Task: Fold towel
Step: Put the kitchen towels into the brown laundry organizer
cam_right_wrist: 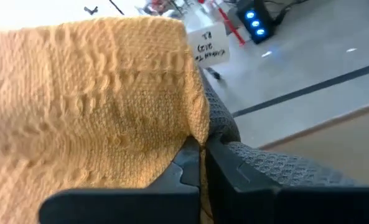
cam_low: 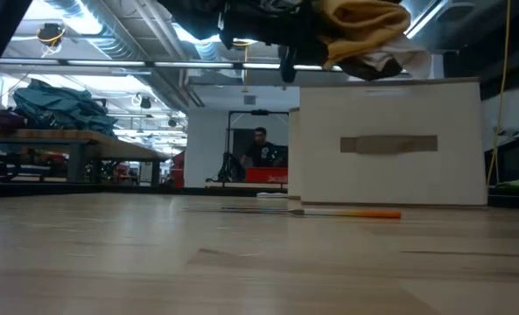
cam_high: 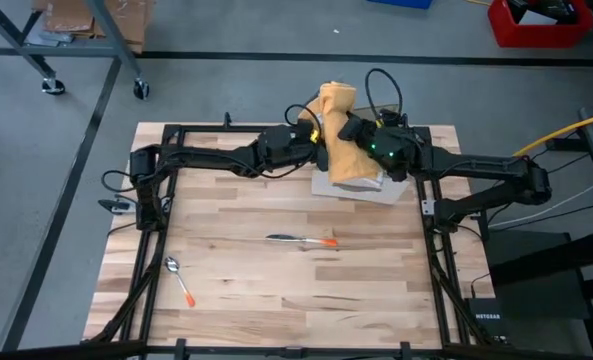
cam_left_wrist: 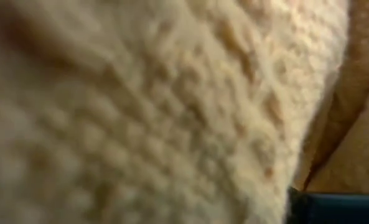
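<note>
Both grippers meet at the far middle of the counter [cam_high: 276, 270] in the high view: the left gripper [cam_high: 316, 135] and the right gripper [cam_high: 348, 130] each pinch the yellow towel [cam_high: 348, 160], which is bunched between them and drapes down over a white box [cam_high: 381, 192]. Nearer on the bare wood lie a knife with an orange handle [cam_high: 301, 240] and, well apart from it toward the left corner, a spoon with an orange handle [cam_high: 179, 279].

From the low view, the towel [cam_low: 364, 22] hangs raised at the top above the white box [cam_low: 390, 144], with dark arm parts beside it. The knife [cam_low: 329, 212] lies flat in front of the box. A person [cam_low: 261, 150] sits in the room far behind.

Through the left wrist view, towel weave [cam_left_wrist: 159, 112] fills nearly everything, pressed close against the camera.

Through the right wrist view, the right gripper [cam_right_wrist: 201, 155] has its fingers pressed together on the towel's edge [cam_right_wrist: 91, 93].
</note>
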`<state>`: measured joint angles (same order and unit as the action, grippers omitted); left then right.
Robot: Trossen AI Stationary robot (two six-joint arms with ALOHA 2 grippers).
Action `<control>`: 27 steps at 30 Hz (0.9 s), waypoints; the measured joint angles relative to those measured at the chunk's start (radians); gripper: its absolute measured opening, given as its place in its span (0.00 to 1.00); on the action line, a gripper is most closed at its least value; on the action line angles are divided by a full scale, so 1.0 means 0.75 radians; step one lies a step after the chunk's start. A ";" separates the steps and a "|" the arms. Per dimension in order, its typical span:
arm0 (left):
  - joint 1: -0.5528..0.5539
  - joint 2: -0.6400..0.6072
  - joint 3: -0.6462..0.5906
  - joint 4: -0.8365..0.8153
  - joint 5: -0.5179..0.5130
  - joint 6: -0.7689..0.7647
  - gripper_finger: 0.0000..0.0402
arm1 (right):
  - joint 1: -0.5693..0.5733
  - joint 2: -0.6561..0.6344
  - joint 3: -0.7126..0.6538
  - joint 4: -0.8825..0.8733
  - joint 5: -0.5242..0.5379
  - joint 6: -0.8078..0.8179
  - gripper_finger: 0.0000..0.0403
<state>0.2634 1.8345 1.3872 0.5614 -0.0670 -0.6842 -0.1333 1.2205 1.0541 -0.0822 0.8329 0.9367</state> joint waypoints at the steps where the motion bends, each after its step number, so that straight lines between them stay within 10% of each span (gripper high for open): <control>1: 0.000 0.007 0.003 -0.001 0.000 0.000 0.05 | 0.000 0.000 0.004 -0.040 0.010 0.001 0.02; 27: 0.079 0.339 0.193 0.012 0.005 -0.124 0.05 | -0.305 0.008 0.003 -0.564 -0.126 0.129 0.02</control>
<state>0.3226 2.0891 1.5322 0.5701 -0.0633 -0.7768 -0.3617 1.2263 1.0561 -0.5050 0.7382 1.0333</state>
